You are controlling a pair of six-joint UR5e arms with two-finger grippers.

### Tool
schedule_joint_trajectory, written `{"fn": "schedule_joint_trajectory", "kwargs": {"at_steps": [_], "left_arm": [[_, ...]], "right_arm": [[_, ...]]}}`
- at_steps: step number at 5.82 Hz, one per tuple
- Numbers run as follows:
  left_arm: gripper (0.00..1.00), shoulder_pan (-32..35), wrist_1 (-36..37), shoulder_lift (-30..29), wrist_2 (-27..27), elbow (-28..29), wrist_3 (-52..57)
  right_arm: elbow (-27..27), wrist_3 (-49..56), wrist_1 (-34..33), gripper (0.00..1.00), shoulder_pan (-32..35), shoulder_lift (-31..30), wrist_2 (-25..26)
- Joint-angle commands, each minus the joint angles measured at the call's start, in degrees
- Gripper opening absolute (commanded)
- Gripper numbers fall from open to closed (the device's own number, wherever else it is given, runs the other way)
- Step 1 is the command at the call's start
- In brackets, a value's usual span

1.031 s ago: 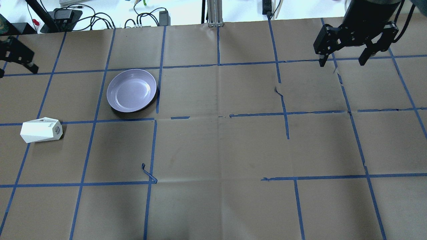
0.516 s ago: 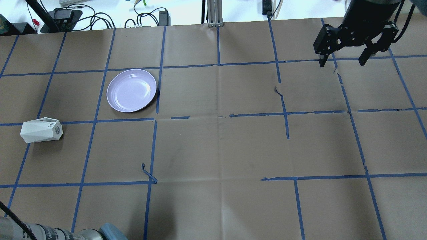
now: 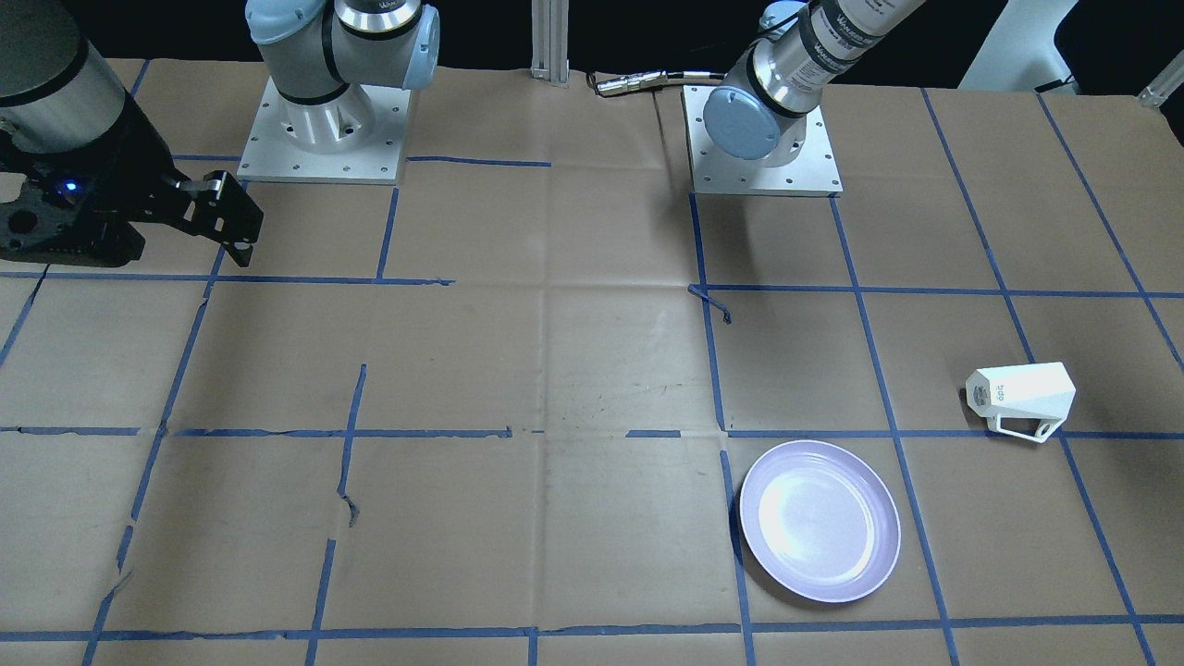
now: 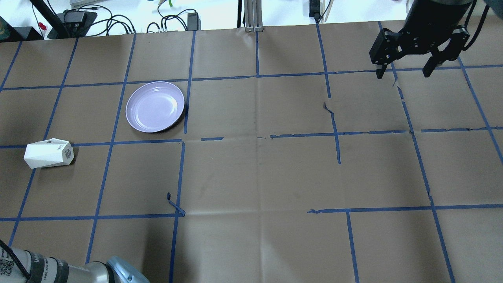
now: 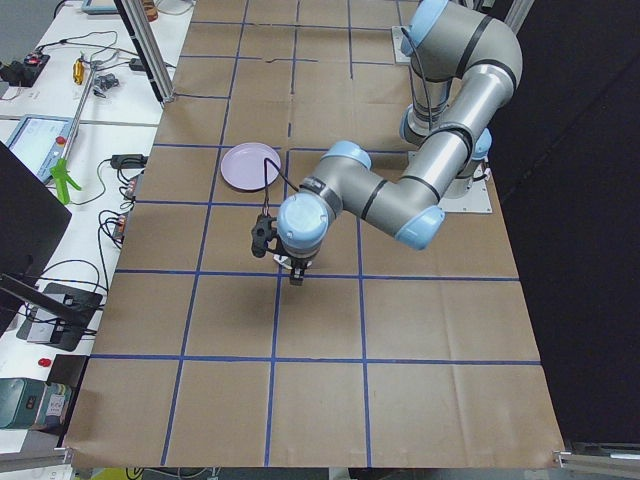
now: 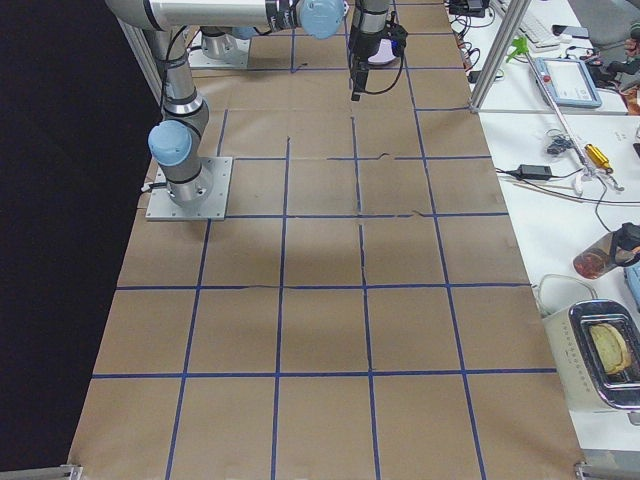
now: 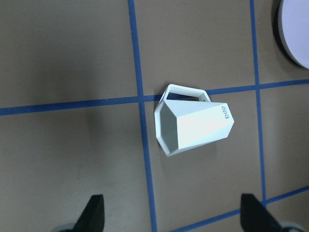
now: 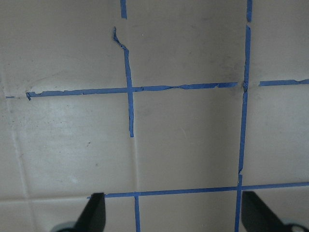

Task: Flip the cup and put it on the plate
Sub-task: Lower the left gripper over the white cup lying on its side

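Note:
The white faceted cup (image 4: 48,153) lies on its side at the table's left, base with blue print toward the plate side. It also shows in the front view (image 3: 1020,393) and the left wrist view (image 7: 193,126), mouth to that view's left, handle on the table side. The lavender plate (image 4: 155,106) sits empty, apart from the cup. My left gripper (image 7: 176,220) is open, high above the cup; the overhead view does not show it. My right gripper (image 4: 402,74) is open and empty at the far right.
The table is brown paper with a blue tape grid; a loose tape curl (image 4: 175,204) sticks up near the middle left. My left arm's elbow (image 4: 78,271) enters at the near left corner. Cables and equipment (image 4: 118,19) lie beyond the far edge.
My left gripper has left the overhead view's left edge, and the left arm's elbow has come in at the bottom left. The shadow on the plate is gone. The right arm has not moved.

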State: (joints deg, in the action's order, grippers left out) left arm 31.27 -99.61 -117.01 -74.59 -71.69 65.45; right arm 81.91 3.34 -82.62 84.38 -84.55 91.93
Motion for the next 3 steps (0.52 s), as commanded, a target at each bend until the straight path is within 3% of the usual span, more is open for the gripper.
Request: {"fn": "schedule_joint_trajectory", "kwargs": {"at_steps": [1, 3], "left_arm": [[0.99, -3.1, -15.3, -12.4, 12.6, 8.3, 4.1], [0.99, -3.8, -24.2, -20.8, 16.0, 9.4, 17.2]], "right_arm": [[0.0, 0.0, 0.0, 1.0, 0.0, 0.0, 0.0], [0.0, 0.0, 0.0, 1.0, 0.0, 0.0, 0.0]]}}
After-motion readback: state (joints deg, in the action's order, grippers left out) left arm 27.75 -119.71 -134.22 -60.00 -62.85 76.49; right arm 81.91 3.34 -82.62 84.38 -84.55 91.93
